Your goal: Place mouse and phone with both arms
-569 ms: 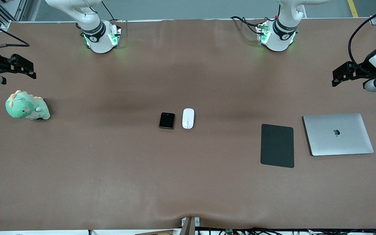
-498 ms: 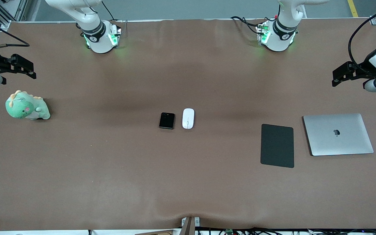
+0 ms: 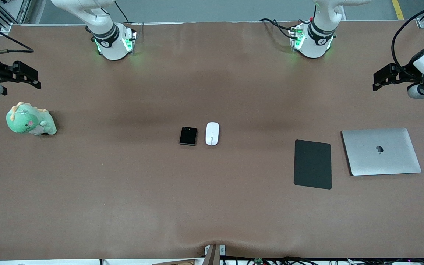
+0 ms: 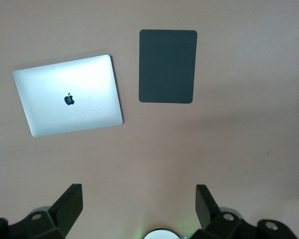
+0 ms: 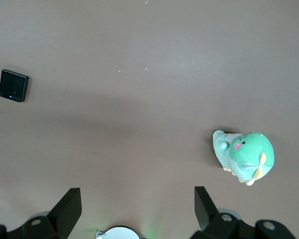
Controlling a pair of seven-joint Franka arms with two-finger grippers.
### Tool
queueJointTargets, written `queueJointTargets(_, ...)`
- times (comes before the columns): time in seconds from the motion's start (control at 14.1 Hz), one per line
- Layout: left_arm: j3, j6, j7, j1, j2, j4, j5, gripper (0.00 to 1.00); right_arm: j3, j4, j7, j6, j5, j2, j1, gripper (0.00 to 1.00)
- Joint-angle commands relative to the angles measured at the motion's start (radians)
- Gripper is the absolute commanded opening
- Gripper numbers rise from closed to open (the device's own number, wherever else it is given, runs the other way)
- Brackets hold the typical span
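Mouse (image 3: 212, 133) and phone (image 3: 188, 136) touching-close at frame centre; left gripper (image 4: 138, 205) and right gripper (image 5: 137, 205) at frame edges, jaws released; best approached separately, avoiding collision.

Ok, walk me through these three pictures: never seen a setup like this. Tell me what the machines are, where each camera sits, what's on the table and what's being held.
Two white robot arms stand at a brown table. The wide picture looks down from across the table at their green-lit bases. The other two come from cameras on the arms' wrists, looking down past the fingers.

The left gripper hangs open over its end of the table, above a closed silver laptop and a black pad. The right gripper hangs open over its end, above a green plush dinosaur.

Mid-table, the black phone and white mouse lie side by side. Nothing is held.
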Motion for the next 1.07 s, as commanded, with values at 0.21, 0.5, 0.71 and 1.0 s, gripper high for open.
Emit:
queueJointTargets(0.21,-0.009,0.042,-0.040,-0.018,0.107,0.021,0.003,1.00,-0.002,0.003,0.003,-0.001,-0.017,0.001,0.009,1.00)
queueJointTargets(0.5,-0.021,0.134,-0.116,-0.107,0.183,0.023,-0.016,1.00,-0.002,0.005,0.005,0.001,-0.011,0.004,-0.004,1.00)
queueJointTargets(0.71,-0.021,0.186,-0.259,-0.196,0.232,0.018,-0.062,1.00,-0.003,0.009,0.005,0.005,0.000,0.022,-0.005,1.00)
queueJointTargets(1.0,-0.023,0.278,-0.328,-0.315,0.269,-0.020,-0.093,1.00,-0.003,0.009,0.005,0.010,0.002,0.036,-0.005,1.00)
